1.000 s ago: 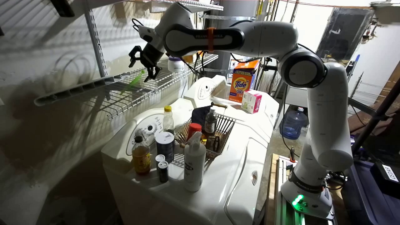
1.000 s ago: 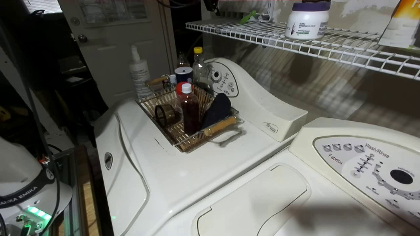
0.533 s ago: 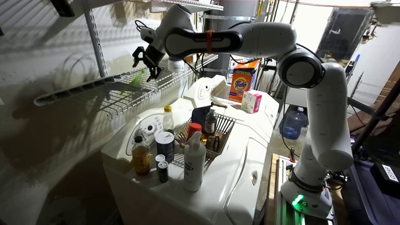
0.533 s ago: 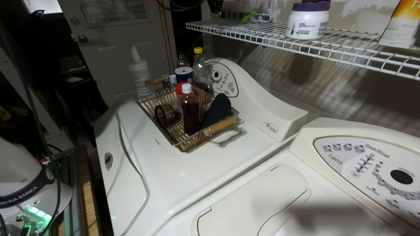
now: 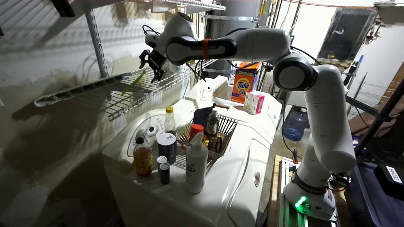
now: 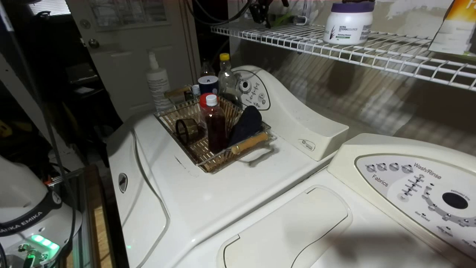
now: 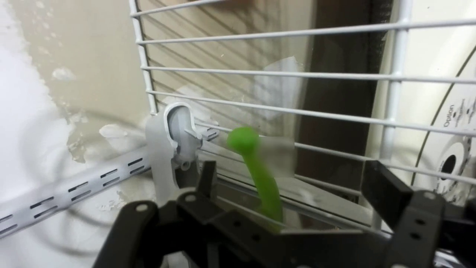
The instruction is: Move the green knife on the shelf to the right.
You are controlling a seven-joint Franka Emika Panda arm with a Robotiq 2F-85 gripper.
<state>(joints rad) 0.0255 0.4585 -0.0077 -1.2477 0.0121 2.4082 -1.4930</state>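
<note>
The slim green knife (image 5: 136, 82) lies on the white wire shelf (image 5: 139, 102). In an exterior view it is partly hidden behind my gripper (image 6: 277, 15), with the shelf (image 6: 297, 45) below. My gripper (image 5: 147, 73) is open and empty, low above the shelf near the knife's far end. In the wrist view the knife (image 7: 264, 182) shows between the spread fingers of the gripper (image 7: 292, 175), closer to the left finger and apart from both. The knife's lower end is hidden by the gripper body. Shelf rods (image 7: 282, 109) run beyond it.
A white jar with a purple lid (image 6: 349, 24) and an orange-and-white box (image 6: 455, 31) stand on the shelf. A white wall bracket (image 7: 163, 160) is beside the left finger. Below, a basket (image 6: 219, 160) with bottles stands on the white machine (image 6: 178, 201).
My gripper has come lower toward the shelf and shifted right in both exterior views. It now covers part of the knife in an exterior view. The knife has not moved.
</note>
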